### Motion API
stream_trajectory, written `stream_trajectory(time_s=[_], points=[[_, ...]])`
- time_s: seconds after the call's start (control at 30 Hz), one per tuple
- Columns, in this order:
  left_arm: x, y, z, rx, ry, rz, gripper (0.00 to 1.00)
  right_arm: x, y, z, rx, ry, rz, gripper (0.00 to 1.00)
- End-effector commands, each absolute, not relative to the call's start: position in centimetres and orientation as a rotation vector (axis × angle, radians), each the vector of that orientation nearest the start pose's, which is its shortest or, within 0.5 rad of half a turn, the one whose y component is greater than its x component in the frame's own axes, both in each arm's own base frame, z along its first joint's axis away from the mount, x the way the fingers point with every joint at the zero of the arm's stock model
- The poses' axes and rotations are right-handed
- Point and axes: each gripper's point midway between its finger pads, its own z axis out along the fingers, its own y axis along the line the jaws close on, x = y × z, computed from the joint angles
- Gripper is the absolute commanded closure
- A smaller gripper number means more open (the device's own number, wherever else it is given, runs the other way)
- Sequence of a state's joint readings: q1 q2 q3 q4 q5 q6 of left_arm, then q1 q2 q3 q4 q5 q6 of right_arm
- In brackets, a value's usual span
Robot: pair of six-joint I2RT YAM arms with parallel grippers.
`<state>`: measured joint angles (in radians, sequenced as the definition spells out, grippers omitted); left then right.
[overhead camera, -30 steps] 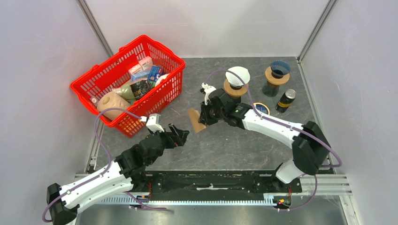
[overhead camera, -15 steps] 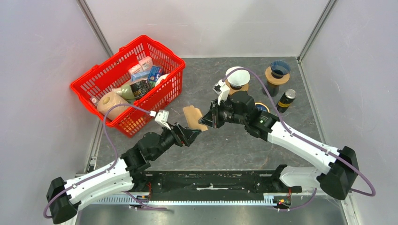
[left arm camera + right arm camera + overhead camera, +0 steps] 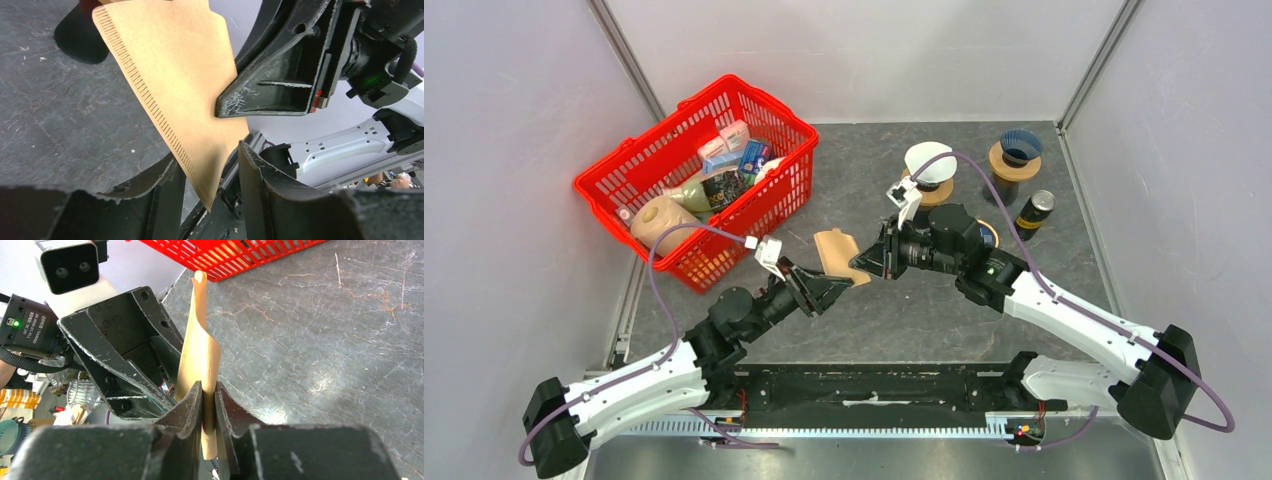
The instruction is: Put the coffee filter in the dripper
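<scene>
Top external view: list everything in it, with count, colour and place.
coffee filter: one, brown, held above the table's middle between the two grippers
white dripper: one, white cone on a wooden collar, rear centre
blue dripper: one, blue cone on a wooden collar, rear right
can: one, black, upright, right side in front of the blue dripper
basket: one, red, rear left
groceries: several, mixed colours, inside the basket
table: one, dark grey
left gripper: one, black, open around the filter's lower tip
right gripper: one, black, shut on the filter's edge
</scene>
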<state>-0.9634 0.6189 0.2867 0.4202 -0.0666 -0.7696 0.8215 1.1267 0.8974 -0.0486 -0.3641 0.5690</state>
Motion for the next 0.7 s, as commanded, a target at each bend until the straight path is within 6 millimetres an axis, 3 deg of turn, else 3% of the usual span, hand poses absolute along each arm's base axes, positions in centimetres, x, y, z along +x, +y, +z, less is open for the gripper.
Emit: stream_trajectory(time_s=[0.0, 0.07, 0.23, 0.33, 0.37, 0.57, 0.67], points=[[15.7, -26.4, 25.8, 0.130, 1.535, -1.380, 0.54, 20.3, 32.9, 27.6, -0.486, 1.880, 1.257, 0.80], [15.8, -26.2, 26.0, 0.127, 1.534, -1.372, 0.61, 20.6, 32.7, 27.3, -0.476, 1.883, 1.235, 0.79], [16.1, -26.2, 25.6, 0.117, 1.573, -1.340, 0.97, 20.4, 32.4, 27.2, -0.490, 1.877, 1.224, 0.75], [16.5, -26.1, 25.3, 0.115, 1.588, -1.307, 0.98, 20.2, 32.2, 27.0, -0.506, 1.880, 1.212, 0.72], [16.6, -26.0, 25.2, 0.120, 1.588, -1.291, 0.98, 20.1, 32.1, 27.1, -0.518, 1.874, 1.206, 0.67], [16.7, -25.8, 25.4, 0.353, 1.573, -1.099, 0.98, 19.9, 29.2, 26.7, -0.545, 1.896, 1.040, 0.11], [16.8, -26.1, 26.0, 0.551, 1.521, -0.975, 0.98, 20.0, 26.5, 27.0, -0.513, 1.876, 0.924, 0.03]])
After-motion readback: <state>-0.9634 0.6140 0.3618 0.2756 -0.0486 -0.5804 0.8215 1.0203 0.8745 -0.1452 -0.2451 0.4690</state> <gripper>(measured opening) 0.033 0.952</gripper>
